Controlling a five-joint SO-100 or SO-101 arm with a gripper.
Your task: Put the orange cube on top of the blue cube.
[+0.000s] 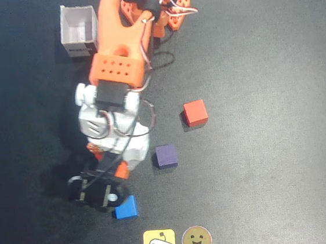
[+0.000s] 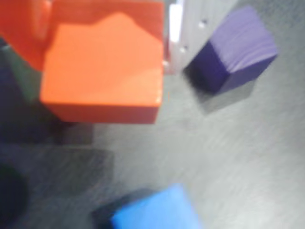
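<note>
Dark tabletop (image 1: 272, 163): orange cube (image 2: 102, 71) is held clamped in the tool (image 2: 107, 57). Blue cube (image 2: 157, 212) is seen lower in the wrist view, apart, not yet beneath.

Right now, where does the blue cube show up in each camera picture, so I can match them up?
Overhead view: the blue cube sits low and left of centre, just right of the hand.
Wrist view: the blue cube is at the bottom edge, cut off, below the orange cube held in the hand.
Shared landmark: the purple cube, up and to the right of the blue cube in both views.
</note>
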